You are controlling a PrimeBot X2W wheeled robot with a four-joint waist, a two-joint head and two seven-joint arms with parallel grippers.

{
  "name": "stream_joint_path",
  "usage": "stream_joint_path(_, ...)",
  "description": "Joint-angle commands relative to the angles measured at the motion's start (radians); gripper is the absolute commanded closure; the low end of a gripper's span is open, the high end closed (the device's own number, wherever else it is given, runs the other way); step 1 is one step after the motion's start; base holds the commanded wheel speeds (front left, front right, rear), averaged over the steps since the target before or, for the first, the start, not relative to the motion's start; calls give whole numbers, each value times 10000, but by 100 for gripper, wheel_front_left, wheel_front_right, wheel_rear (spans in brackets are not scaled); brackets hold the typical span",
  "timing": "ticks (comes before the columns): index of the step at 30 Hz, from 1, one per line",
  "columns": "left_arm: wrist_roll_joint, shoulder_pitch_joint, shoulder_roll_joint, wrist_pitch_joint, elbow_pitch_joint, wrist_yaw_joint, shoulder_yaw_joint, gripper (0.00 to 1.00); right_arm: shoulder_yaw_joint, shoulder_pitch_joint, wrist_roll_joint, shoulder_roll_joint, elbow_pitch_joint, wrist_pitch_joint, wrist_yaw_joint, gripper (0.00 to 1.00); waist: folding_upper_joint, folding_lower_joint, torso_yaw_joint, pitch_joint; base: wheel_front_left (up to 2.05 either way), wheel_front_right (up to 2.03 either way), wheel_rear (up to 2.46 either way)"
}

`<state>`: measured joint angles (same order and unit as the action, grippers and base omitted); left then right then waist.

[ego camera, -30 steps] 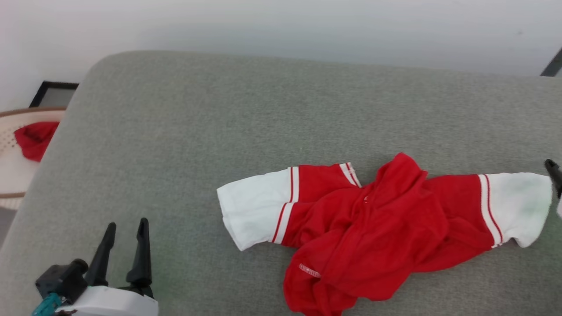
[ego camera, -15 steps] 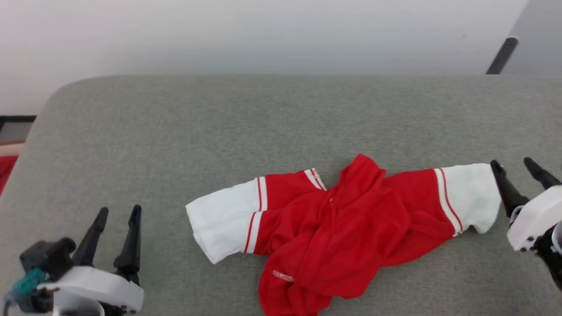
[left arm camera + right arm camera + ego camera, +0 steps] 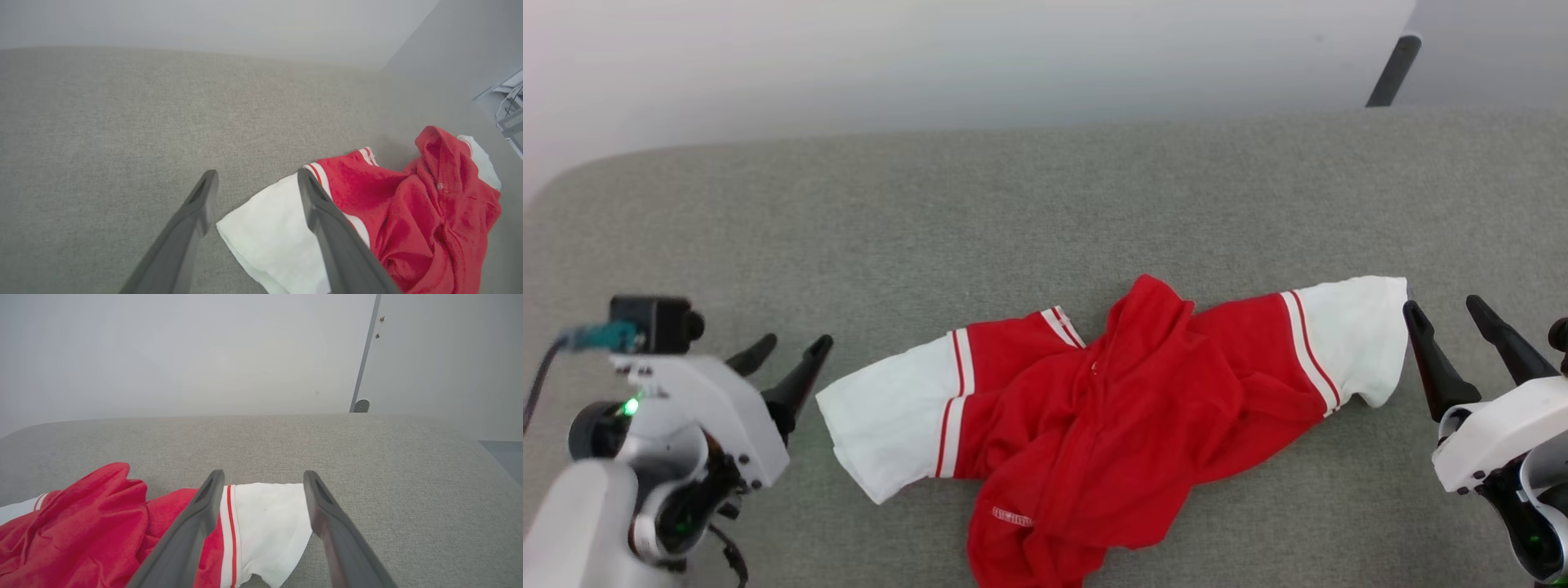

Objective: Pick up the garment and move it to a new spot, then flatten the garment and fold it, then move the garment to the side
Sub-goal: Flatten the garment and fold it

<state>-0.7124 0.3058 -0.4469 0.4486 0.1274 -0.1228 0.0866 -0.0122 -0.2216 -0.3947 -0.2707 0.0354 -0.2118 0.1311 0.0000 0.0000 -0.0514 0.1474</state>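
My left claw (image 3: 796,340) and right claw (image 3: 1441,304), both wide open and empty, flank the crumpled shirt (image 3: 1111,408) at lower centre, poised, I judge, to grab each end.

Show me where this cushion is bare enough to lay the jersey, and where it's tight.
Widest free patch: the grey cushion between the garment and the wall, across the whole width. A smaller bare strip lies nearer, between garment and right gripper. Crowded: the sleeve ends, beside the open left gripper and right gripper.
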Motion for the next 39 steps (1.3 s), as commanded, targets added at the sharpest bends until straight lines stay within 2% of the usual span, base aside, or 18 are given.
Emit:
stream_joint_path(1, -268, 235, -47, 596, 125, 135, 83, 0, -13, 19, 79, 54, -69, -14, -7, 0, 0, 0, -159, 179, 0, 0, 0)
stream_joint_path(4, -737, 688, -117, 2039, 369, 373, 305, 0, -55, -45, 46, 108, -108, -32, -7, 0, 0, 0, -275, 336, 0, 0, 0)
stream_joint_path(5, -737, 688, -117, 2039, 369, 373, 305, 0, -55, -45, 46, 108, -108, -32, -7, 0, 0, 0, -275, 336, 0, 0, 0)
stream_joint_path(6, -882, 870, -196, 2805, 550, 576, 444, 0, -59, -49, 38, 145, -126, -9, -7, 0, 0, 0, -350, 437, 0, 0, 0)
stream_joint_path(10, -865, 1115, -443, 3804, 955, 831, 727, 0, -29, -60, -19, 186, -220, 63, -7, 0, 0, 0, -501, 665, 0, 0, 0)
stream_joint_path(17, -625, 1519, -655, 3963, 1891, 757, 900, 0, 5, -99, -57, 272, -374, 100, -7, 0, 0, 0, -698, 973, 0, 0, 0)
stream_joint_path(28, -603, 1905, -400, 4019, 3254, 582, 1279, 0, -85, -155, -183, 284, -726, -97, -7, 0, 0, 0, -778, 1237, 0, 0, 0)
stream_joint_path(29, -697, 1951, -313, 4034, 3396, 569, 1271, 13, -95, -167, -193, 286, -755, -134, -7, 0, 0, 0, -764, 1260, 0, 0, 0)
stream_joint_path(30, -788, 2001, -234, 4025, 3525, 559, 1238, 75, -93, -183, -225, 298, -796, -140, -7, 0, 0, 0, -751, 1283, 0, 0, 0)
stream_joint_path(31, -844, 2061, -161, 3973, 3630, 584, 1190, 100, -101, -200, -296, 330, -831, -143, -7, 0, 0, 0, -740, 1302, 0, 0, 0)
stream_joint_path(39, -793, 2634, -218, 3545, 4103, 383, 1223, 100, -223, -719, -672, -16, -488, -858, -7, 0, 0, 0, -528, 1449, 0, 0, 0)
